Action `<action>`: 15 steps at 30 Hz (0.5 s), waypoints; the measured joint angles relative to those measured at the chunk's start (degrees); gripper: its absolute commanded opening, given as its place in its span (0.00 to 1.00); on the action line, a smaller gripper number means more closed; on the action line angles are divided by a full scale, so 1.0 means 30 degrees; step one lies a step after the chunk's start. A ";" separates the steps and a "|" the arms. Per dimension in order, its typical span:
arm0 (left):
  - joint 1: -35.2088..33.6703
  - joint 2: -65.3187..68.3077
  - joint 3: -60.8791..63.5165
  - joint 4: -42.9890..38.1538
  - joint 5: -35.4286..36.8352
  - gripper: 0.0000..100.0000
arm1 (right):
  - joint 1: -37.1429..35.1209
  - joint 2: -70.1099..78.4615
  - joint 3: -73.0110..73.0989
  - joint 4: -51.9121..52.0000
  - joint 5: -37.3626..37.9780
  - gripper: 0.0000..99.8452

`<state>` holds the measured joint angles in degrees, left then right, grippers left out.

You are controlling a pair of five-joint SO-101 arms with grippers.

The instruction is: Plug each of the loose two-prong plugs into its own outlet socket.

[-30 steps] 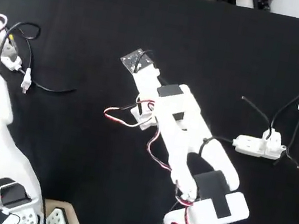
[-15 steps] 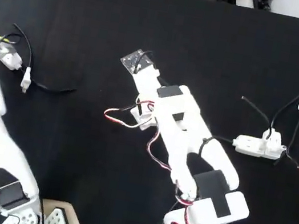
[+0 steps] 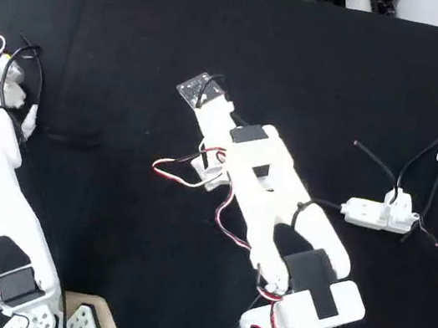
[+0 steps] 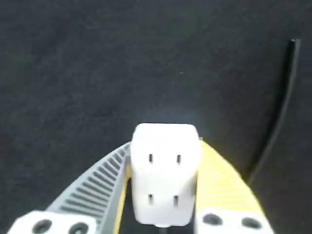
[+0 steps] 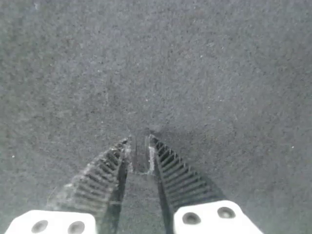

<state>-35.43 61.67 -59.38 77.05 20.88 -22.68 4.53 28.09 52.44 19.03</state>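
Left claw (image 4: 165,145): I pinch a white outlet socket (image 4: 165,180) between my grey and yellow fingers, slots toward the camera, over the black cloth (image 4: 73,58) near the table's left edge. Right claw (image 5: 139,141): pressed together, empty, tips down at mid-table. A second socket strip (image 3: 371,213) lies well apart, far right.

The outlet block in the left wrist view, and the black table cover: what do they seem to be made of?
Outlet block, held in the left claw: probably moulded white plastic, smooth and slightly glossy, with rounded edges and clean-cut slots.
Table cover: looks like black cloth or felt, matte, with a fine fuzzy grain and no reflections. Which fabric it is, I cannot tell.
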 measured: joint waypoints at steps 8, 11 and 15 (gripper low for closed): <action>0.0381 0.0645 -0.5070 0.5216 -0.2198 0.03 | 0.0000 0.0000 0.0000 0.0000 0.0000 0.05; 0.0410 0.0645 -0.8645 0.7297 -0.3018 0.03 | 0.0000 0.0000 0.0000 0.0000 0.0000 0.05; 0.0410 0.0205 -1.0432 0.7795 -0.4190 0.03 | 0.0000 0.0000 0.0000 0.0000 0.0000 0.05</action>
<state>-34.20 62.29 -90.68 100.44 8.31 -22.68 4.53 28.09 52.44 19.03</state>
